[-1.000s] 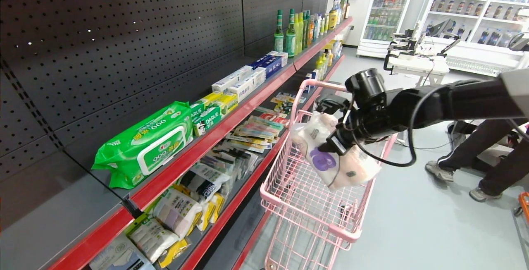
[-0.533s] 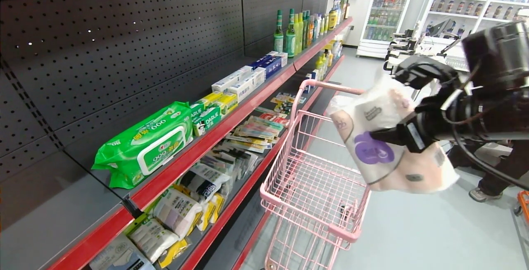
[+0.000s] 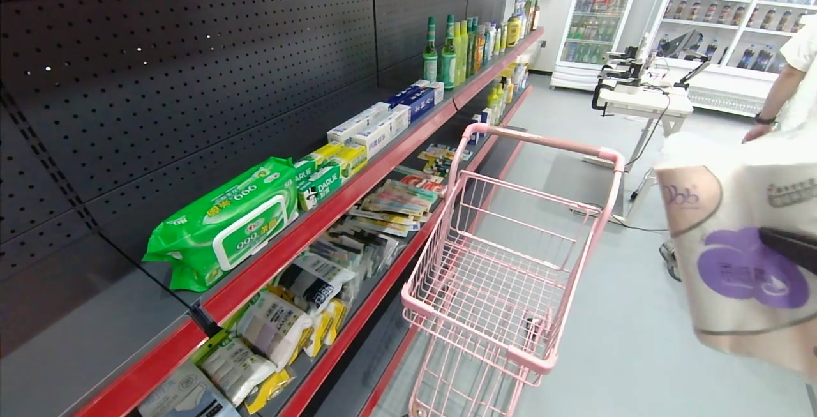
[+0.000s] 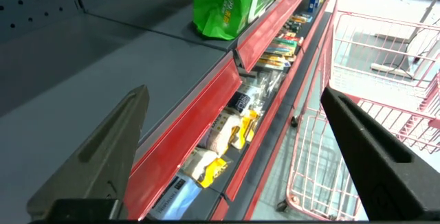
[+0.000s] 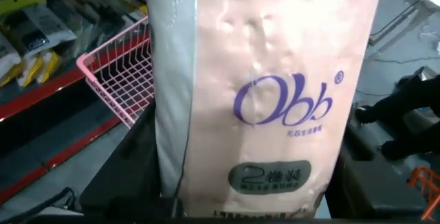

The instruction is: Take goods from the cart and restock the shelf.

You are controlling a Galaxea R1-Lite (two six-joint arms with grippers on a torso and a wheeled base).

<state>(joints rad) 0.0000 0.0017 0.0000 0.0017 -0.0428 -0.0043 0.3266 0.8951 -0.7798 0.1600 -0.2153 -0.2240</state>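
Note:
A large pack of tissue rolls (image 3: 734, 257), beige and white with a purple mark, hangs in the air at the right edge of the head view, to the right of the pink cart (image 3: 542, 139). My right gripper (image 5: 251, 200) is shut on the pack (image 5: 268, 93), and one black finger (image 3: 788, 248) crosses its front. My left gripper (image 4: 234, 162) stands open with nothing in it, above the bare grey near end of the top shelf (image 4: 103, 73), close to the green wipes pack (image 4: 227, 4).
On the red-edged top shelf (image 3: 332, 206) lie a green wipes pack (image 3: 223, 222), toothpaste boxes (image 3: 332, 171) and bottles (image 3: 456, 50) farther along. The lower shelf (image 3: 300, 302) holds several small packs. A white table (image 3: 644, 101) stands beyond the cart.
My right gripper has lifted the tissue pack up out of the cart and carried it right and toward the camera, to the view's right edge. The cart and shelf goods have stayed put.

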